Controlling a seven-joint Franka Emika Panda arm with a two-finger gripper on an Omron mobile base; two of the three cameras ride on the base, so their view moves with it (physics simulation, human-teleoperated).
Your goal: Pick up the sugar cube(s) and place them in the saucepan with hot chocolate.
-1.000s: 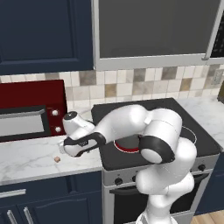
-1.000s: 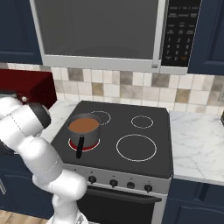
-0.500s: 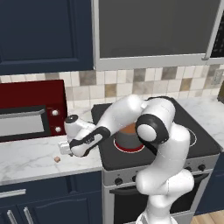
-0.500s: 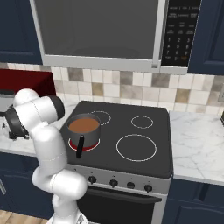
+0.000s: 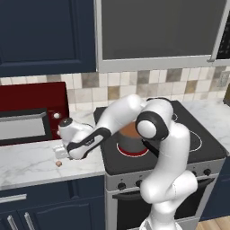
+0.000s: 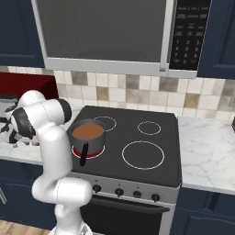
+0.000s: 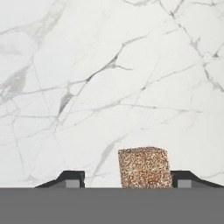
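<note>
gripper (image 7: 127, 180): jaws spread, nothing grasped, low over marble counter (image 7: 109, 65) left of stove. sugar cube (image 7: 143, 167): between fingertips, nearer the right one. saucepan (image 6: 88, 137): front left burner, no cube visible inside. progress: nothing delivered.

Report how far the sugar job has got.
Done: nothing visible; the saucepan shows only smooth brown liquid. In hand: the gripper is low over the marble counter, jaws open either side of a sugar cube, not yet closed. No other cube lies on the counter. Left: grasp, carry, drop in the pan.
</note>
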